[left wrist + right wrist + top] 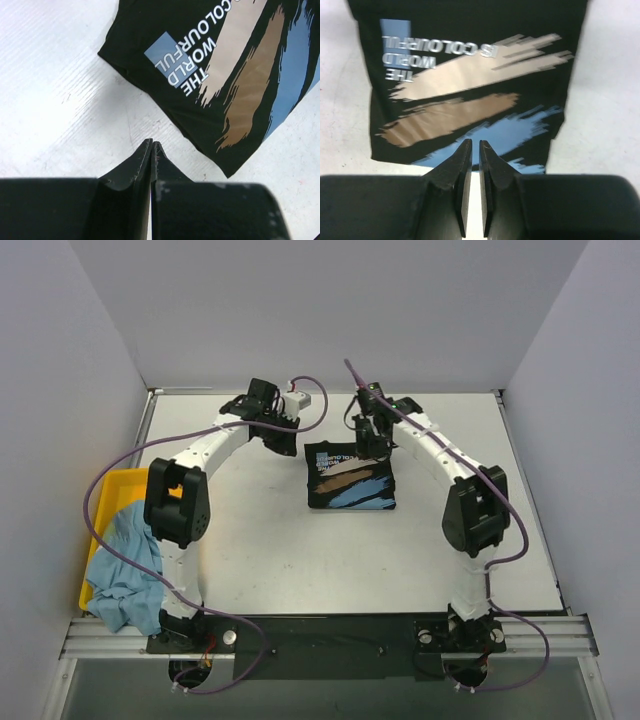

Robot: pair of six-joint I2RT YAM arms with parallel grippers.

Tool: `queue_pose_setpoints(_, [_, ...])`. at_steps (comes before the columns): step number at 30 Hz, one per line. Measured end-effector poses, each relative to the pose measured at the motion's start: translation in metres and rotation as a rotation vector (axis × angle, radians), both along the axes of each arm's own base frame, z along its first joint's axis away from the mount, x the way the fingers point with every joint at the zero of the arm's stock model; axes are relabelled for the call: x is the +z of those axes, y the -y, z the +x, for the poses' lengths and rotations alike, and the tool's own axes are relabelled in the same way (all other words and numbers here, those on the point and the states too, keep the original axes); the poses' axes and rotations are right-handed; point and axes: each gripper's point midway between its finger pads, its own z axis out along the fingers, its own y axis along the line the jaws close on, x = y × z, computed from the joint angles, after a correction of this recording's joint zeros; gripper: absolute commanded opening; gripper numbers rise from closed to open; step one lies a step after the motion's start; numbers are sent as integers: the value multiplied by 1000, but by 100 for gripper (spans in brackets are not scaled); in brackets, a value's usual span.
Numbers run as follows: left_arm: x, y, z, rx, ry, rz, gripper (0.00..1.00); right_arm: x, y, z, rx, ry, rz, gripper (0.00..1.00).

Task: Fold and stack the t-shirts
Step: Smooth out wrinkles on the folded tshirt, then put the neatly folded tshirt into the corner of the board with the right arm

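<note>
A black t-shirt (349, 477) with a tan and blue print lies folded into a rectangle at mid-table. It also shows in the left wrist view (135, 30) and the right wrist view (470, 15). A light blue t-shirt (124, 562) lies crumpled in the yellow tray (108, 486) at the left and hangs over its near edge. My left gripper (286, 444) (152, 142) is shut and empty, over bare table just off the black shirt's far-left corner. My right gripper (372, 446) (475, 142) hangs over the shirt's far edge, jaws nearly together with a thin gap, holding nothing.
Grey walls enclose the table on three sides. A metal rail (330, 632) with the arm bases runs along the near edge. Purple cables loop off both arms.
</note>
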Motion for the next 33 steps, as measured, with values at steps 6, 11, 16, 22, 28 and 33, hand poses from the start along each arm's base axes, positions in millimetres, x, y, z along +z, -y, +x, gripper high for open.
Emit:
queue_pose_setpoints(6, [-4, -13, -13, 18, -21, 21, 11, -18, -56, 9, 142, 9, -108, 0])
queue_pose_setpoints(11, [-16, -24, -19, 37, -55, 53, 11, -71, -56, 9, 157, -91, -195, 0])
queue_pose_setpoints(16, [-19, -33, -17, 50, -53, 70, 11, -99, -45, -1, 153, -163, -235, 0])
queue_pose_setpoints(22, [-19, -34, -16, 47, -47, 75, 11, -101, -36, -11, 148, -167, -236, 0])
queue_pose_setpoints(28, [-17, -36, -15, 50, -41, 74, 11, -103, -8, -48, 127, -213, -254, 0])
queue_pose_setpoints(33, [-9, -42, -14, 60, -25, 69, 11, -104, 32, -91, 80, -272, -277, 0])
